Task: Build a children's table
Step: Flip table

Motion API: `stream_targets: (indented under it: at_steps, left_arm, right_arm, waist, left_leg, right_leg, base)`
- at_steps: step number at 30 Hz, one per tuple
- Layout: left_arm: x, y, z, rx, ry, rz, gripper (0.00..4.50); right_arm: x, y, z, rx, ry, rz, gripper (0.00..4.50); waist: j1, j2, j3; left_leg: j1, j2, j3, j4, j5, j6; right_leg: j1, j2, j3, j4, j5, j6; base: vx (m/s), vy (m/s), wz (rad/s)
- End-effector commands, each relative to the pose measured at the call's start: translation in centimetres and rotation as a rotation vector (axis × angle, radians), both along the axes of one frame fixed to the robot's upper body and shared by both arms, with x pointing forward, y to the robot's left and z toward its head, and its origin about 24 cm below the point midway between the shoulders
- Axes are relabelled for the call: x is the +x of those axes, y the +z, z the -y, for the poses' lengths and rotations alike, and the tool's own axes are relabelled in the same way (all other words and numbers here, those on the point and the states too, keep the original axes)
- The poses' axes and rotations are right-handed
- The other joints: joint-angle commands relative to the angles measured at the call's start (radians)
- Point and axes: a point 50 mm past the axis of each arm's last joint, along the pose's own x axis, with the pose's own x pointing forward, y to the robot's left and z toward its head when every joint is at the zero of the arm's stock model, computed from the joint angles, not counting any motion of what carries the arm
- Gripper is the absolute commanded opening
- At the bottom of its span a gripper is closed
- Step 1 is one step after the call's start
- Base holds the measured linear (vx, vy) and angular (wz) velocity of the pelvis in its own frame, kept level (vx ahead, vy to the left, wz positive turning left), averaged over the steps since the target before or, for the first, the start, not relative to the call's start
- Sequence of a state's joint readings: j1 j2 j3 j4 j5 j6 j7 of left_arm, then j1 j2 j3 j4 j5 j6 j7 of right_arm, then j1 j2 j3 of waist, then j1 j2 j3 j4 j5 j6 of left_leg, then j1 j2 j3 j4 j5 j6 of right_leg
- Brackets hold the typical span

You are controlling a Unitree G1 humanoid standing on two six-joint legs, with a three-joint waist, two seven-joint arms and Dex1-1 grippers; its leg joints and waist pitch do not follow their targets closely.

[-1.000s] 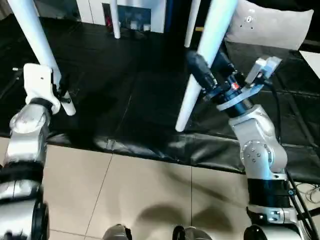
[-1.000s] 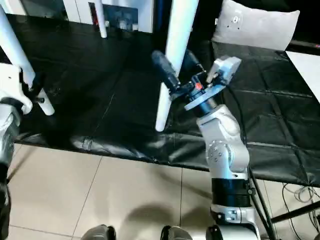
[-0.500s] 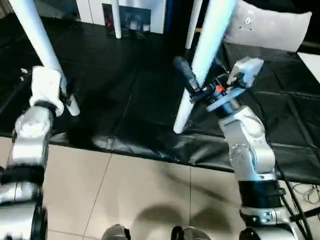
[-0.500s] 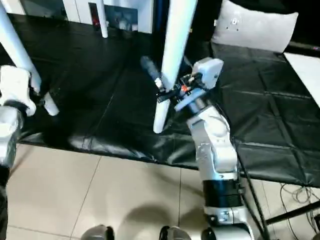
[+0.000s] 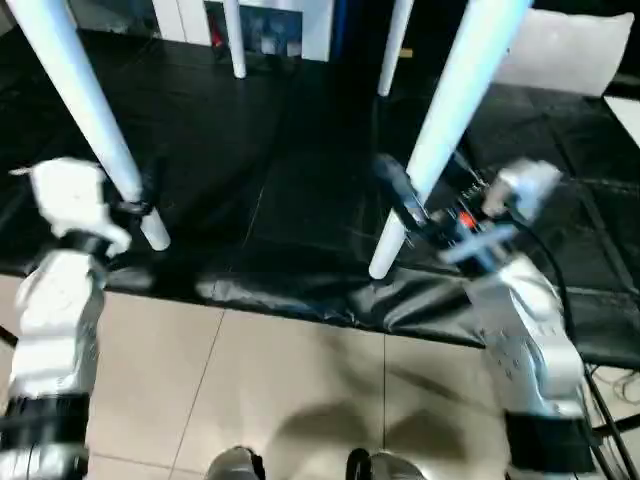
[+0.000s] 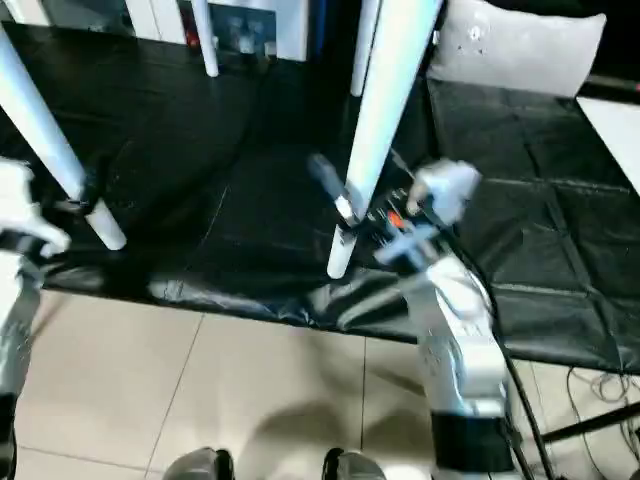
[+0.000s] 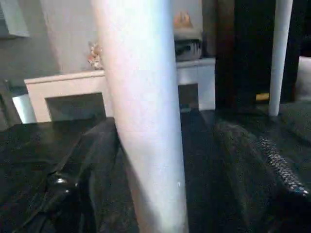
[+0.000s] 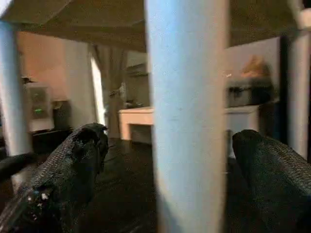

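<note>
Left claw (image 7: pixel 160 194) spread, black fingers (image 7: pixel 82 184) either side of the near-left leg (image 5: pixel 85 115), clear of it. Right claw (image 8: pixel 165 160) spread wide likewise, fingers (image 8: pixel 73 170) flanking the near-right leg (image 5: pixel 440 130) without touching. Both legs slanted, lower ends on the black mat (image 5: pixel 270 170) near its front edge. Two more legs (image 5: pixel 233 40) farther back, upright on the same mat. Beige tiled floor (image 5: pixel 250 390) before the mat; white cushion (image 6: pixel 520 50) beyond on the right.

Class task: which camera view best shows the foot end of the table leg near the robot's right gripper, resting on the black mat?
The left eye view: the near right leg runs down to its foot on the black mat. The right eye view matches. The right wrist view shows its shaft between the fingers, foot unseen.
</note>
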State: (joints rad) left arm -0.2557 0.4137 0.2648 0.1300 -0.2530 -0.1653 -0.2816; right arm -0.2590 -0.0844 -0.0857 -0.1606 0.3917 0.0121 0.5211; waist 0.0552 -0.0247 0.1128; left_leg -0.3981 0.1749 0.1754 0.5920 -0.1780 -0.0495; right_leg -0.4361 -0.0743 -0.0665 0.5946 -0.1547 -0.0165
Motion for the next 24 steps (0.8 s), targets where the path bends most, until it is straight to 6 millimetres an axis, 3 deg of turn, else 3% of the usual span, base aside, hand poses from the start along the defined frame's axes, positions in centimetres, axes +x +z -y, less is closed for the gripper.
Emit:
stream_targets:
  at_steps: [1, 4, 7, 9, 13, 15, 17, 18, 19, 20, 21, 23, 24]
  left_arm:
    - [-0.9, 0.7, 0.2, -0.014, -0.01, 0.038, 3.49]
    - [-3.5, -0.3, 1.0, -0.077, -0.038, 0.001, 3.49]
    - [-4.7, -1.2, 2.0, -0.089, -0.07, -0.072, 3.49]
    - [-5.8, -2.3, 3.4, -0.062, -0.111, -0.191, 3.49]
    - [-6.7, -2.8, 3.9, -0.1, -0.074, -0.214, 3.49]
    - [-7.4, -3.1, 3.6, -0.107, -0.049, -0.231, 3.49]
    - [-7.7, -3.5, 3.4, -0.095, -0.052, -0.247, 3.49]
    - [-7.9, -3.5, 3.4, -0.082, -0.055, -0.262, 3.49]
    - [-7.9, -3.6, 3.5, -0.084, -0.052, -0.269, 3.49]
    - [-7.9, -3.6, 3.5, -0.083, -0.05, -0.273, 3.49]
    - [-7.9, -3.6, 3.5, -0.079, -0.05, -0.28, 3.49]
    - [-7.9, -3.6, 3.6, -0.079, -0.05, -0.285, 3.49]
    - [-7.8, -3.6, 3.6, -0.081, -0.052, -0.287, 3.49]
  right_arm:
    - [-0.7, 0.4, 1.0, -0.018, -0.068, 0.04, 4.5]
    - [-2.2, 0.1, 2.1, -0.039, -0.156, 0.051, 4.5]
    - [-3.1, -0.2, 2.6, -0.036, -0.207, 0.03, 4.5]
    - [-4.0, -1.1, 3.1, -0.046, -0.268, -0.052, 4.5]
    - [-5.7, -3.4, 2.9, -0.079, -0.262, -0.198, 4.5]
    - [-6.3, -4.7, 2.4, -0.074, -0.217, -0.307, 4.5]
    - [-6.4, -5.3, 2.1, -0.059, -0.188, -0.361, 4.5]
    - [-6.4, -5.7, 2.1, -0.073, -0.188, -0.393, 4.5]
    - [-6.4, -5.9, 2.1, -0.072, -0.181, -0.409, 4.5]
    - [-6.4, -6.0, 2.0, -0.07, -0.173, -0.427, 4.5]
    - [-6.2, -6.4, 2.1, -0.064, -0.194, -0.471, 4.5]
    - [-6.2, -6.5, 2.2, -0.062, -0.22, -0.489, 4.5]
    - [-6.3, -6.6, 2.2, -0.066, -0.202, -0.494, 4.5]
  waist:
    - [-0.003, 0.028, -0.065]
    - [-0.001, 0.029, -0.068]
    - [-0.002, 0.021, -0.066]
    - [0.0, 0.024, -0.056]
    - [0.003, 0.024, -0.048]
    - [-0.004, 0.028, -0.042]
    - [-0.01, 0.025, -0.044]
    - [-0.013, 0.024, -0.047]
    - [-0.011, 0.024, -0.048]
    - [-0.005, 0.026, -0.051]
    - [0.008, 0.022, -0.05]
    - [0.022, 0.021, -0.05]
    - [0.035, 0.032, -0.044]
  left_leg:
    - [0.029, 0.056, -0.02, -0.091, -0.317, -0.017]
    - [0.023, 0.059, -0.018, -0.091, -0.291, -0.012]
    - [0.021, 0.056, -0.016, -0.091, -0.308, 0.006]
    - [0.025, 0.058, -0.019, -0.097, -0.363, -0.003]
    - [0.03, 0.054, -0.025, -0.1, -0.449, -0.025]
    - [0.039, 0.045, -0.035, -0.098, -0.517, -0.034]
    - [0.037, 0.042, -0.04, -0.097, -0.513, -0.034]
    - [0.025, 0.035, -0.036, -0.095, -0.462, -0.002]
    - [0.022, 0.032, -0.033, -0.091, -0.441, 0.015]
    - [0.022, 0.029, -0.031, -0.076, -0.392, 0.05]
    - [0.015, 0.029, -0.037, -0.047, -0.322, 0.092]
    - [0.002, 0.034, -0.055, -0.005, -0.255, 0.124]
    - [0.009, 0.047, -0.087, 0.025, -0.23, 0.125]
  right_leg:
    - [0.049, -0.061, 0.054, -0.069, -0.273, -0.147]
    - [0.054, -0.06, 0.055, -0.061, -0.206, -0.163]
    - [0.053, -0.056, 0.055, -0.069, -0.237, -0.157]
    - [0.046, -0.055, 0.057, -0.08, -0.355, -0.119]
    - [0.041, -0.056, 0.056, -0.102, -0.506, -0.056]
    - [0.037, -0.059, 0.048, -0.12, -0.652, -0.007]
    - [0.042, -0.061, 0.044, -0.124, -0.682, 0.011]
    - [0.051, -0.081, 0.053, -0.128, -0.721, 0.016]
    - [0.052, -0.092, 0.06, -0.133, -0.75, 0.014]
    - [0.053, -0.121, 0.079, -0.147, -0.806, 0.005]
    - [0.061, -0.169, 0.111, -0.167, -0.859, -0.004]
    - [0.074, -0.231, 0.147, -0.185, -0.915, -0.013]
    - [0.07, -0.267, 0.156, -0.2, -0.936, -0.045]
  base:
    - [0.0, 0.0, 0.0]
    - [0.0, 0.0, 0.0]
    - [0.0, 0.0, 0.0]
    - [0.0, 0.0, 0.0]
    - [0.0, 0.0, 0.0]
    - [0.0, 0.0, 0.0]
    - [0.0, 0.0, 0.0]
    - [0.0, 0.0, 0.0]
    - [0.0, 0.0, 0.0]
    - [0.0, 0.0, 0.0]
    - [-0.028, 0.05, 0.01]
    - [-0.026, 0.071, -0.01]
    - [-0.026, 0.137, 0.01]
